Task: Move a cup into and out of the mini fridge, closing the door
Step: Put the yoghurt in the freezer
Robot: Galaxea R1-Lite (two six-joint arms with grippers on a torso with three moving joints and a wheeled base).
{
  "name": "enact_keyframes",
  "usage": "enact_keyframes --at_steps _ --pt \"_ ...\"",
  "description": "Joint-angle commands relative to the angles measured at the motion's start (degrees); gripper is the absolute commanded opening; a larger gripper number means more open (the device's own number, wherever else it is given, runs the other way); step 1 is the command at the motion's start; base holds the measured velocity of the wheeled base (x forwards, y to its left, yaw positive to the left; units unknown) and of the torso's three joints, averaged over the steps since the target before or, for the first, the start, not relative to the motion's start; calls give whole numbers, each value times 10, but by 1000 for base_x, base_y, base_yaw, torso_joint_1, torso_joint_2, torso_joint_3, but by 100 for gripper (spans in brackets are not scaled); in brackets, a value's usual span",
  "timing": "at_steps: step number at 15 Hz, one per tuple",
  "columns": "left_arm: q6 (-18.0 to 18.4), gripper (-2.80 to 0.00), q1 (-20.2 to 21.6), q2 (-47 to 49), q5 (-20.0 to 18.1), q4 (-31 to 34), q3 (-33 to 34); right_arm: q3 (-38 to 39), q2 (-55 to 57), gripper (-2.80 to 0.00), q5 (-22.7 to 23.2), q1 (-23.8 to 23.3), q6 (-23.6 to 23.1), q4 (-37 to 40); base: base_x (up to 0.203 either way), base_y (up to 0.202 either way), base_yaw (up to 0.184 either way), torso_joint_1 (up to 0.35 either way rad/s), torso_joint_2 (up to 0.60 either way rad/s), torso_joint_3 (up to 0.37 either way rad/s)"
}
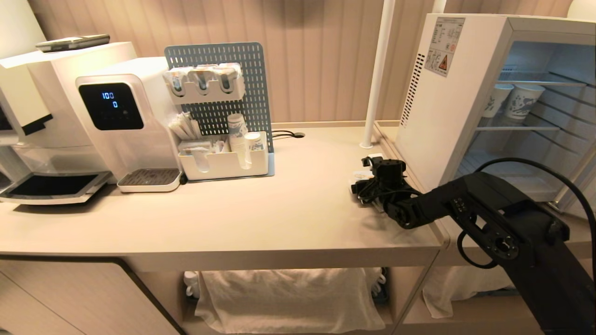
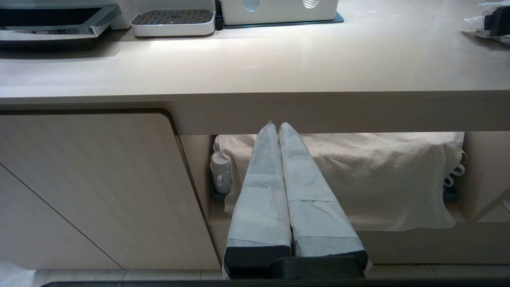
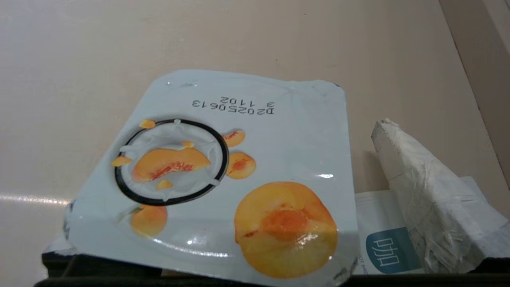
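Note:
The cup point(image 3: 223, 175), squat and white with a foil lid printed with peaches, stands on the beige counter point(image 1: 279, 204) just left of the mini fridge point(image 1: 442, 107). My right gripper point(image 1: 369, 180) reaches low over the counter and is open, its jaws straddling the cup point(image 1: 359, 176). In the right wrist view the lid fills the space between the right gripper's point(image 3: 239, 131) jaws; one wrapped finger point(image 3: 418, 187) lies beside the cup wall and the other is hidden under the lid. The fridge stands open; the door is out of view. My left gripper point(image 2: 277, 126) hangs shut and empty below the counter edge.
Two blue-patterned paper cups point(image 1: 521, 100) sit on the shelf below the fridge's upper one. A white pole point(image 1: 377, 74) rises just left of the fridge. A water dispenser point(image 1: 125, 121) and a pegboard organiser point(image 1: 223, 158) stand at the back left. A cloth point(image 1: 288, 298) covers the shelf under the counter.

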Motion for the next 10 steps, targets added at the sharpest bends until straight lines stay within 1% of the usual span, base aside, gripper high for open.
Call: enact_keyframes --at_steps 1,3,4,7,10 --pt "0 -280 0 -1 0 0 1 -32 9 0 -2 0 1 24 0 0 0 0 0 0" --pt "0 -280 0 -1 -1 0 1 -29 7 0 -4 1 3 25 0 0 0 0 0 0" --pt "0 -280 0 -1 0 0 1 -24 5 -280 -5 0 3 24 0 0 0 0 0 0" --pt "0 -280 0 0 0 0 1 -9 2 -280 -6 -1 6 20 0 0 0 0 0 0" --pt "0 -280 0 0 0 0 1 31 -22 -280 -6 -1 17 19 0 0 0 0 0 0"
